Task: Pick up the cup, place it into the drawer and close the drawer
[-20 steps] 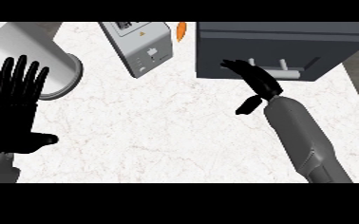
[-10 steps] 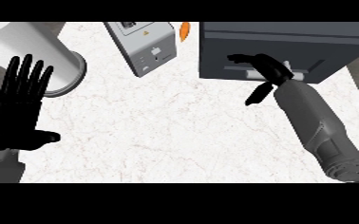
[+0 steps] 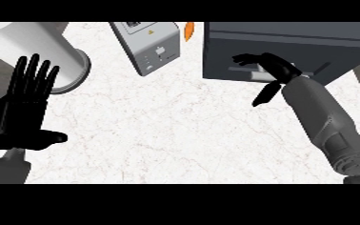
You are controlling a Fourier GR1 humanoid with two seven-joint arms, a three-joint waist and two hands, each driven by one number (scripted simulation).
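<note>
Your right hand (image 3: 271, 69) rests against the front of the dark grey box-shaped drawer unit (image 3: 281, 38), fingers bent over the pale bar handle (image 3: 249, 74) on its face, thumb hanging down below toward the white marbled bench (image 3: 183, 124). Whether the fingers truly hook the bar or only lie on it you cannot tell, since they cover most of it.

The only cup-like thing is the large pale grey cylinder (image 3: 42, 52), far off to the left of that hand and just beyond your left hand's fingertips. It lies tilted with its round end toward the bench, and the view's upper left edge cuts it off. If that is the cup, judge it stiff, smooth-walled and probably light, so it may slip or roll; take it around the middle of the wall, not at the rim.

Your left hand (image 3: 28, 105) is resting at the view's left edge, fingers straight and spread, thumb out, holding nothing.

The drawer's inside is hidden, and it appears shut or nearly so. Between the hands stands a grey slanted appliance box (image 3: 151, 45), with an orange sliver (image 3: 188, 31) beside it too small to identify.
</note>
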